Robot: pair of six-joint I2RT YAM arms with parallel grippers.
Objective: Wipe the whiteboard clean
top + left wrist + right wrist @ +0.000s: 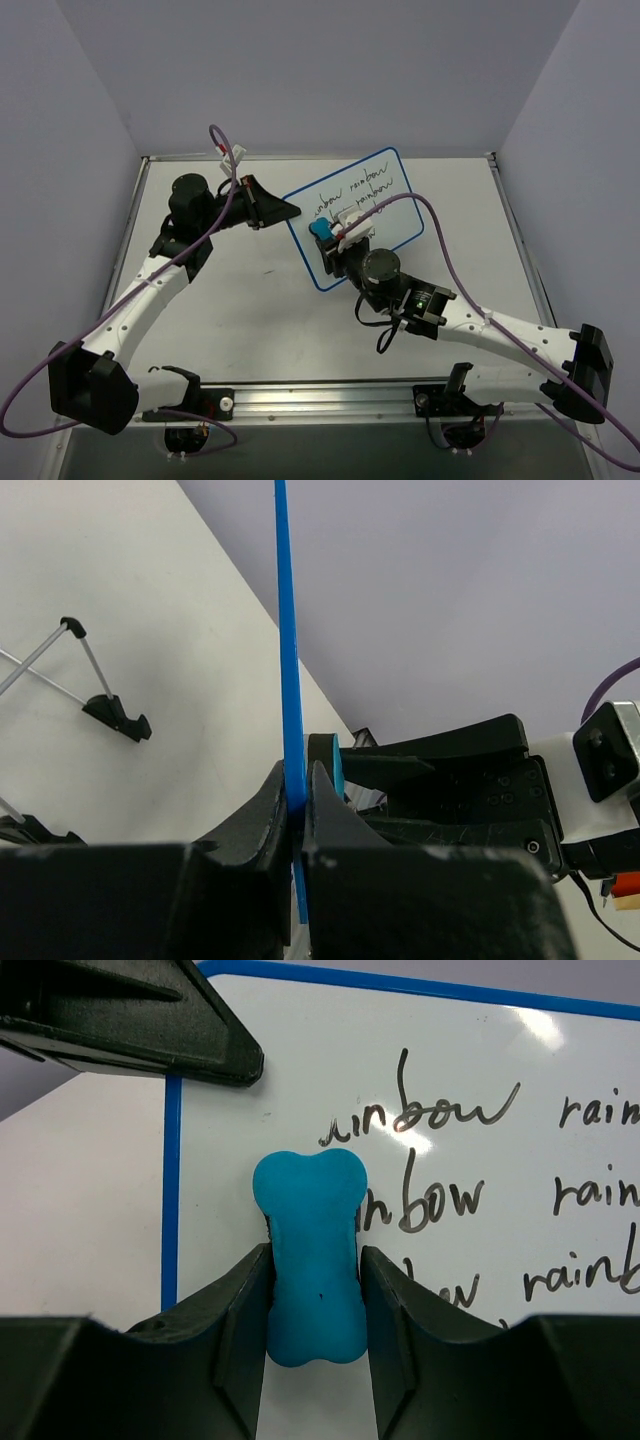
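The whiteboard (385, 195) is white with a thin blue rim and black handwritten words "rainbow" in rows. In the top view it is held tilted near the table's middle back. My left gripper (292, 209) is shut on its left blue edge (291, 720). My right gripper (330, 232) is shut on a small blue bone-shaped eraser (309, 1255) and presses it against the board's face (480, 1060), just left of the writing. The left finger shows in the right wrist view (150, 1020) at the board's upper left corner.
The white table (230, 310) is bounded by grey walls at the back and sides. A thin wire stand with black feet (115, 715) rests on the table behind the board. Purple cables (450, 250) loop over both arms.
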